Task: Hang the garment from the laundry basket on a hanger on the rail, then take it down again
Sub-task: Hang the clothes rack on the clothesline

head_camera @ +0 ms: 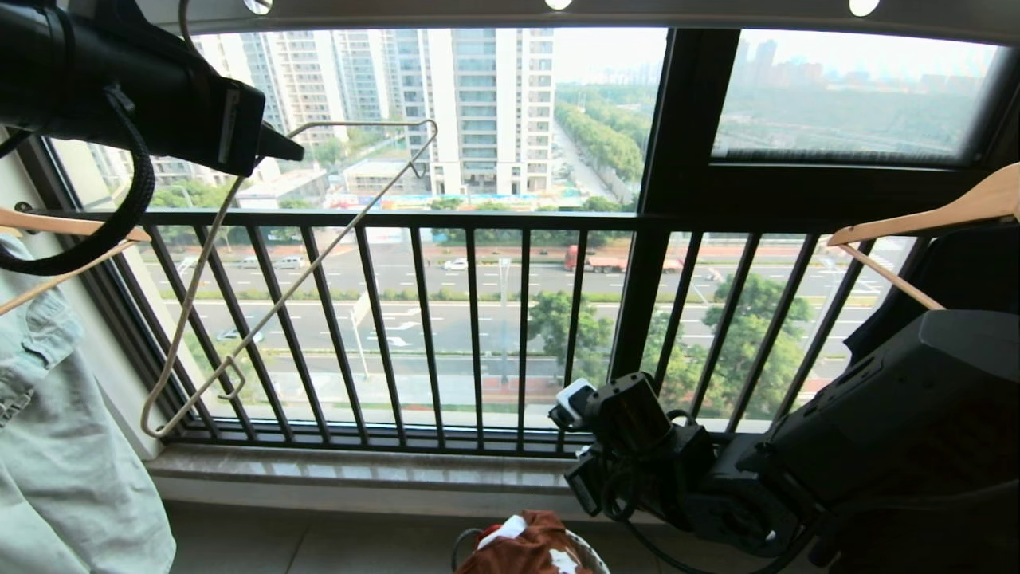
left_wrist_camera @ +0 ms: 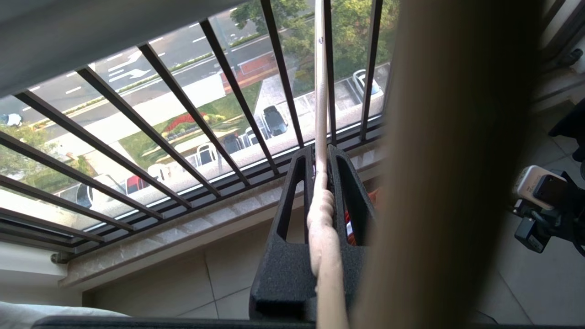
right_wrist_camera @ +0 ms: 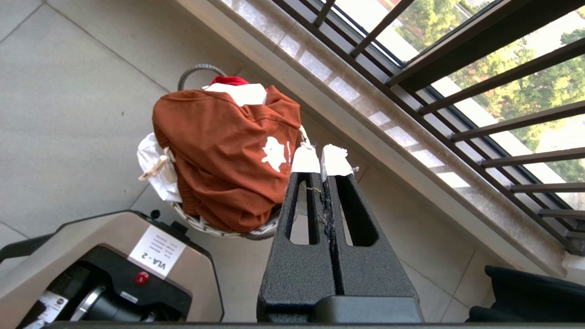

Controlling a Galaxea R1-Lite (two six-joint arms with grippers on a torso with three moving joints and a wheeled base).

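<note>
My left gripper (head_camera: pixel 288 149) is raised at the upper left, shut on the twisted neck of the cream wire hanger (head_camera: pixel 319 255), which hangs tilted in front of the balustrade. The left wrist view shows the fingers (left_wrist_camera: pixel 340 183) clamped on that neck, with the hanger (left_wrist_camera: pixel 321 91) running on past them. The grey rail (head_camera: pixel 701 12) with round holes runs overhead. The rust-brown garment (right_wrist_camera: pixel 219 160) lies heaped over the laundry basket (right_wrist_camera: pixel 228 230) on the floor, also showing as the garment (head_camera: pixel 526 550) at the bottom edge. My right gripper (right_wrist_camera: pixel 321 157) hovers beside it, shut and empty.
Pale jeans (head_camera: pixel 56 446) hang on a wooden hanger at the left. Another wooden hanger (head_camera: pixel 940 215) sits at the right. The black balustrade (head_camera: pixel 478 319) and stone sill (head_camera: pixel 358 470) close off the front. A white cloth (right_wrist_camera: pixel 153 169) lies under the garment, beside my base (right_wrist_camera: pixel 114 265).
</note>
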